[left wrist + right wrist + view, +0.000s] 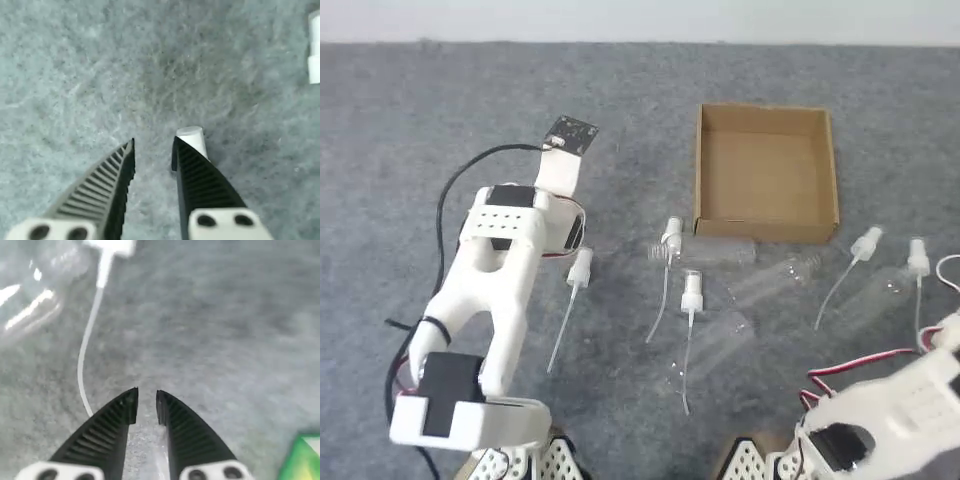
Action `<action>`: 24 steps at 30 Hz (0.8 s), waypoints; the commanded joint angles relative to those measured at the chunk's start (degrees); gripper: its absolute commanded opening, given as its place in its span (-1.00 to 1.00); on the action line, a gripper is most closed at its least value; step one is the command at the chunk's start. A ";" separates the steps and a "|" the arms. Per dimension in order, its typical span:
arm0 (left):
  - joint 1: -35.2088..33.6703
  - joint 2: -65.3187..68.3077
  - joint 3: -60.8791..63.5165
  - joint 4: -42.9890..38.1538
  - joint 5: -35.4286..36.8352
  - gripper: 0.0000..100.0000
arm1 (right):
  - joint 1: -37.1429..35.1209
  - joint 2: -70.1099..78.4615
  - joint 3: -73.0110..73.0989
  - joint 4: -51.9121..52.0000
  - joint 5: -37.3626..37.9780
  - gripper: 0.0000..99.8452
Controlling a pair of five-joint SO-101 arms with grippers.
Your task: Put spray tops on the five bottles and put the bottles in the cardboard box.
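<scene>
L gripper [152, 150] parted beside spray top [190, 135]

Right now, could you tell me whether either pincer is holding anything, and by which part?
Nothing is held: both the left pincer and the right pincer are empty above the grey carpet.

1. Left arm [505, 290] stands at 7 o'clock in the high view and stretches from its base toward 1 o'clock, with the wrist at the far end
2. Left gripper [152, 150] points down, its jaws parted by a moderate gap with nothing between them
3. Right arm [905, 405] sits folded low at 5 o'clock in the high view, partly cut off by the edge
4. Right gripper [146, 401] points down, its jaws a narrow slit apart, holding nothing
</scene>
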 commanded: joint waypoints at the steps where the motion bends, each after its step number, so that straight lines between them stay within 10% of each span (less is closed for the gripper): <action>1: -0.18 -0.88 -3.47 -0.26 0.00 -0.79 | -4.00 -9.19 -0.88 -0.66 -7.30 -0.99; 12: 0.35 -1.41 -1.19 0.00 3.16 -0.79 | -5.67 -17.98 -1.76 4.70 -9.49 -0.79; 24: 0.26 -7.03 8.57 -7.82 2.90 -0.79 | 12.53 -24.57 9.41 8.04 21.01 -0.51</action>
